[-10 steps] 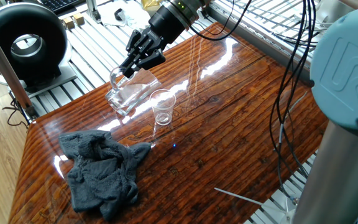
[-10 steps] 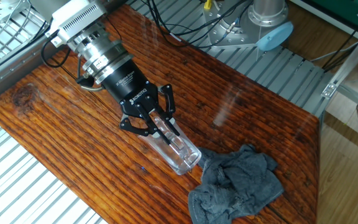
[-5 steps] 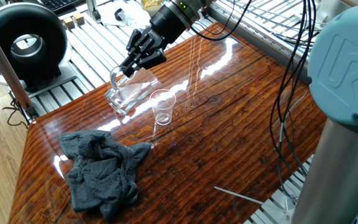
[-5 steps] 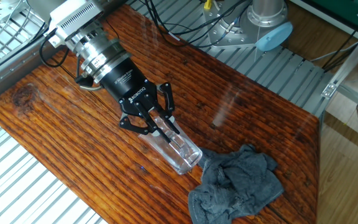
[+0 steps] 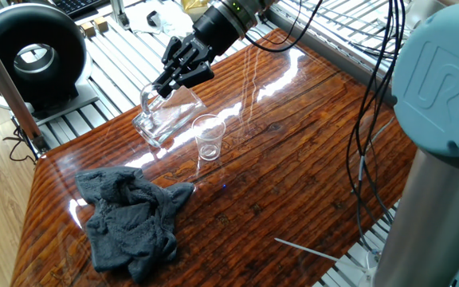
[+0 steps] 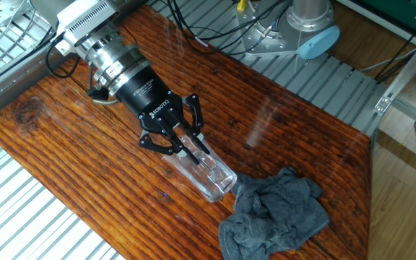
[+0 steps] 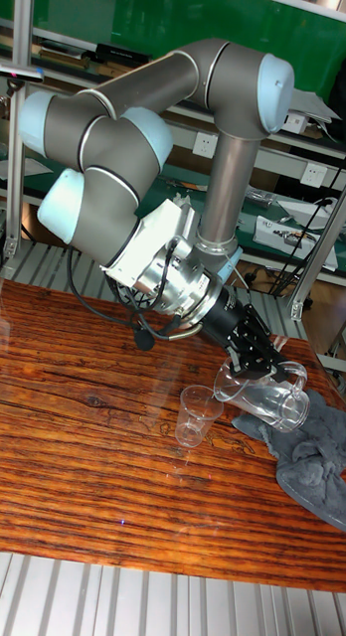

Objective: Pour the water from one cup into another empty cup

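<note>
Barely shifted from a moment earlier, the end effector (image 5: pixel 164 86) stays clenched on the mug (image 5: pixel 164 119) handle, tilting it above the desk (image 5: pixel 293 159) beside the tumbler (image 5: pixel 209 137); slick, breakable glass, best gripped at the handle or rim

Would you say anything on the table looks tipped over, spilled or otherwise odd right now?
Only the mug is askew: the pincer holds it steeply tilted near the upright tumbler. I see no puddle on the table; the grey cloth lies crumpled nearby.
</note>
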Tool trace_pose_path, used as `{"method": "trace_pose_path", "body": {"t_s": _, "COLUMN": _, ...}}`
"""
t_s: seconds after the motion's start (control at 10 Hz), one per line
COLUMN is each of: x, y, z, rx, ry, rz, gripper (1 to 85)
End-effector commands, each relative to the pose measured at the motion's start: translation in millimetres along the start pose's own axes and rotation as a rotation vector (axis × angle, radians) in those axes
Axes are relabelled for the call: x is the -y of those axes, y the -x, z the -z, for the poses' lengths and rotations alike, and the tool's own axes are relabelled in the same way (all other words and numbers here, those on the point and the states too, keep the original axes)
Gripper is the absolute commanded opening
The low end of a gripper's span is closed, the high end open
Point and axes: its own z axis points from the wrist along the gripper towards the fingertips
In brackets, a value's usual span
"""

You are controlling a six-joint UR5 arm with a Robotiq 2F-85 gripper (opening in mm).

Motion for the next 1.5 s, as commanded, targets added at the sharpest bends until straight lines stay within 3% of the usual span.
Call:
{"method": "trace_pose_path", "body": {"t_s": 0.0, "x": -0.3, "y": 3.2, "z": 2.7, "rx": 0.031, "ry": 0.001, "rz": 0.012, "gripper": 1.0}}
{"method": "trace_pose_path", "body": {"t_s": 0.9, "x": -7.2, "y": 5.5, "z": 8.7, "rx": 0.070, "ry": 0.013, "rz": 0.024, "gripper": 1.0}}
{"method": "trace_pose_path", "body": {"t_s": 1.4, "x": -7.6, "y": 6.2, "z": 10.8, "rx": 0.070, "ry": 0.013, "rz": 0.016, "gripper": 1.0}}
